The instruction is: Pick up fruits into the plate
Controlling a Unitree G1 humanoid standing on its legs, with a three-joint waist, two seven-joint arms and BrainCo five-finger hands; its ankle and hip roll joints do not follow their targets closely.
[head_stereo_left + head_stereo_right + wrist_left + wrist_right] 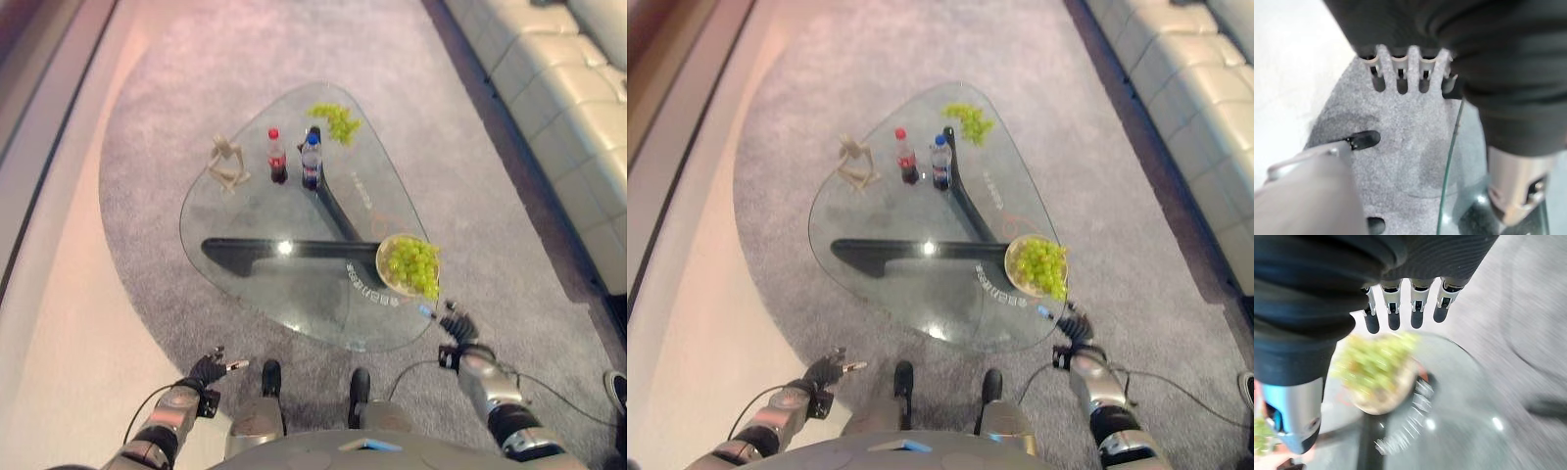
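Glass: clear desk (255, 294) with rounded corners on a dark base, standing on grey carpet (176, 88).
Plate: pale plate (384, 269) at the near right edge of the desk; it holds one bunch of green grapes (413, 262), part of it spilling over the rim.
Remaining fruit: second bunch of green grapes (336, 121) lies loose on the far end of the desk, beyond the two bottles, well apart from the plate.
Key relation: loose bunch lies ahead of both hands, across the whole desk; its long axis runs roughly left to right. Right hand judged nearer.
Right hand (457, 326): just off the near right desk edge, close to the plate; fingers (1394, 318) straight and apart, holding nothing.
Left hand (208, 369): high over the carpet, short of the desk; fingers spread, empty.
Other items: red-capped cola bottle (277, 157), blue-capped cola bottle (312, 162), small wooden figure (227, 164).
Surroundings: cream sofa (549, 88) to the right.
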